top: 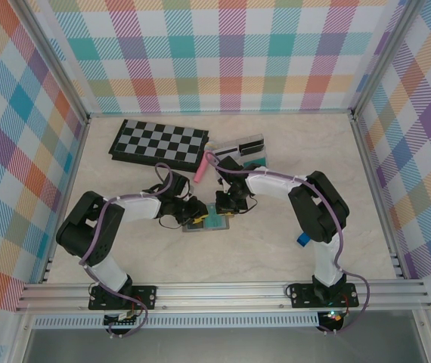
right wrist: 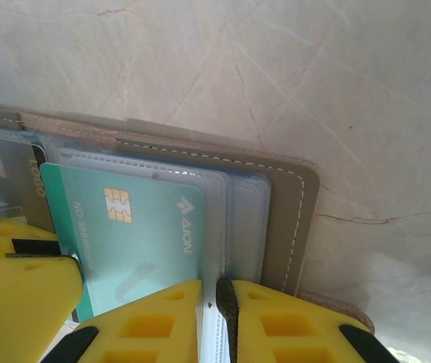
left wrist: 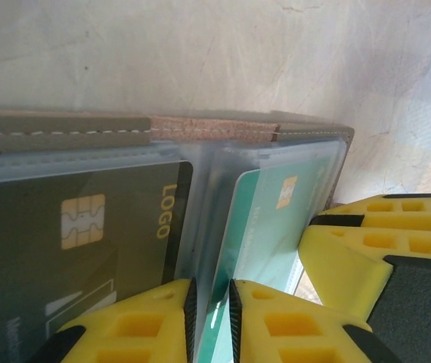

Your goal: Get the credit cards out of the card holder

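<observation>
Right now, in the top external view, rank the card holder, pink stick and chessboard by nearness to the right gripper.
1. card holder, at the right gripper itself, table centre.
2. pink stick, beyond it, slightly left.
3. chessboard, farthest, back left.

robot lab test cell, aluminium frame rails, plaid backdrop walls, beige tabletop

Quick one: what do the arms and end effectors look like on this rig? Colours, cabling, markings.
Left arm and right arm: black joint housings, white links, a purple cable along each, black base plates. Small blue mark on the right one. Left end effector and right end effector: yellow fingers with rectangular recesses, black ribbed inner edges.
</observation>
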